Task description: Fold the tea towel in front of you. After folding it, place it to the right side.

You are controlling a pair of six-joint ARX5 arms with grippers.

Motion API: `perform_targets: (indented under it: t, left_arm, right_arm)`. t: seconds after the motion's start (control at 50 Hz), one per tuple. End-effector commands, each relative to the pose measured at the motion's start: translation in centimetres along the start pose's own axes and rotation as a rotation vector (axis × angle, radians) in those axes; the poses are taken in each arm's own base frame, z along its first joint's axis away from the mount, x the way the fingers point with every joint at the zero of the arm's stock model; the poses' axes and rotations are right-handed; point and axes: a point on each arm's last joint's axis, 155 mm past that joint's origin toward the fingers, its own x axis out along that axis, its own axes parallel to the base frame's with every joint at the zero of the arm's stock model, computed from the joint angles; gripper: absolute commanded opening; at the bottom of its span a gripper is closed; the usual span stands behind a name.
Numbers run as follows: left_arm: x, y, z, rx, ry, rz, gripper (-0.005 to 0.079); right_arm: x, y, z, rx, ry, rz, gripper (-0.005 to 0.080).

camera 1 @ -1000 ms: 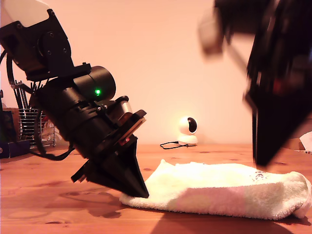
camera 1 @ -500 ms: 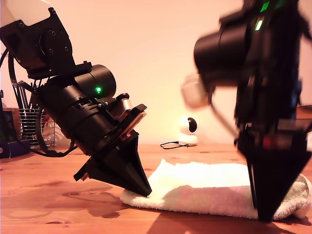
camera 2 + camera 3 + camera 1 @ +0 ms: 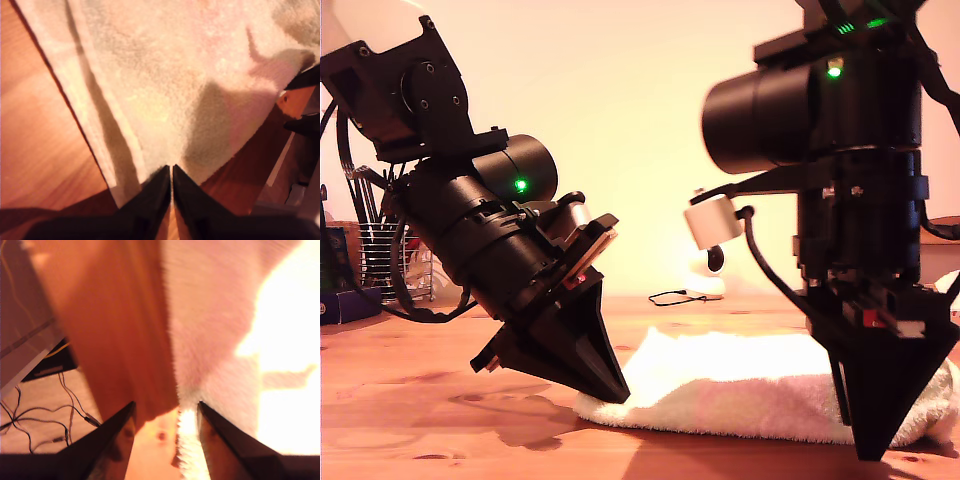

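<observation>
Exterior view: we see the tea towel (image 3: pixel 740 385) lying folded along the wooden table (image 3: pixel 430 400), between our two grippers; no label or writing is readable on it.
Exterior view, grippers: our first gripper (image 3: pixel 610 385) tips down at the towel's end on the exterior view's left; our second gripper (image 3: pixel 873 447) stands at the other end.
First wrist view: jaws pressed together at the towel's (image 3: pixel 165 90) edge, apparently pinching it.
Second wrist view: jaws spread apart, straddling the towel's (image 3: pixel 210 340) edge, blurred.

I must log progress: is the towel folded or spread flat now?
Folded: the towel lies as a thick, layered strip with a rounded doubled edge on the table.
</observation>
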Motion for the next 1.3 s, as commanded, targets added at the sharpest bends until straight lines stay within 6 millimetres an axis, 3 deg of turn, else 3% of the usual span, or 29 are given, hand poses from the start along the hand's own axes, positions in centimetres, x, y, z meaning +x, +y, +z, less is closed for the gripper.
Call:
perform_targets:
  t: [0.0,0.6,0.94,1.28]
  left_arm:
    - [0.6,0.5,-0.2,-0.003,0.011,0.001,-0.0021]
    - [0.6,0.5,-0.4,-0.008,0.017,0.000,-0.0021]
    - [0.6,0.6,-0.6,-0.012,0.027,0.001,-0.0021]
    - [0.6,0.6,-0.6,0.003,0.027,0.001,-0.0021]
  right_arm:
    - [-0.3,0.3,0.2,-0.012,0.002,-0.003,0.0352]
    - [-1.4,-1.9,1.5,-0.019,-0.029,-0.077,0.0353]
    - [-0.2,-2.7,1.0,0.014,-0.032,-0.051,0.0377]
    - [1.1,-1.7,1.5,0.018,-0.048,0.021,0.0378]
